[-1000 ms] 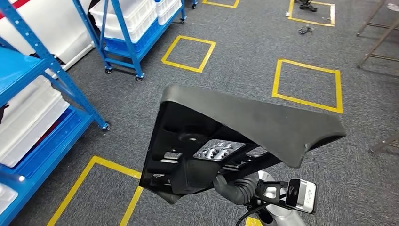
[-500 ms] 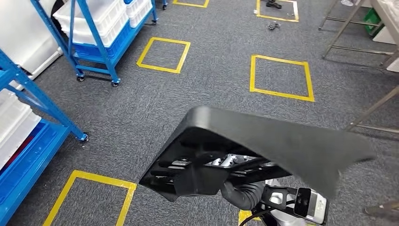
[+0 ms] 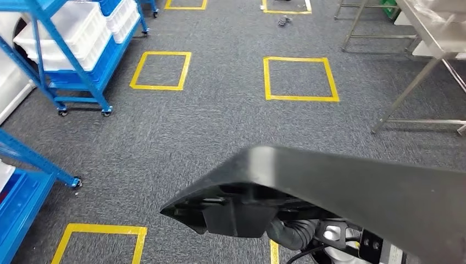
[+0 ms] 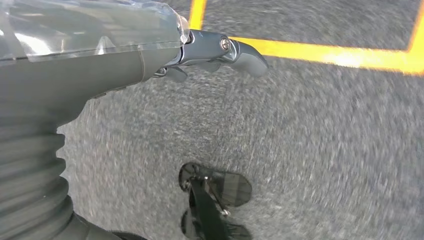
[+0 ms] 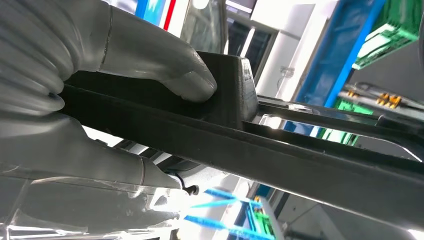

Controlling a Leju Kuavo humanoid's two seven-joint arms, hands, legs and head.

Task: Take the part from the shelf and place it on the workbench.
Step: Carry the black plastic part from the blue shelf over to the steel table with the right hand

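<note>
A large black moulded part fills the lower right of the head view, its ribbed underside turned toward the left. My right hand holds it from below. In the right wrist view the grey thumb presses on the part's black rim, with the other fingers underneath. My left hand hangs above the grey carpet, holding nothing, its fingers apart. A steel workbench stands at the far right.
Blue wheeled shelves with white bins stand at the left, and another blue shelf corner is at the near left. Yellow taped squares mark the carpet. The workbench legs reach the floor at the right.
The whole view has swung to the right: the shelves have slid leftward and more of the steel workbench has come into sight. The part sits lower and larger in the picture, still held.
</note>
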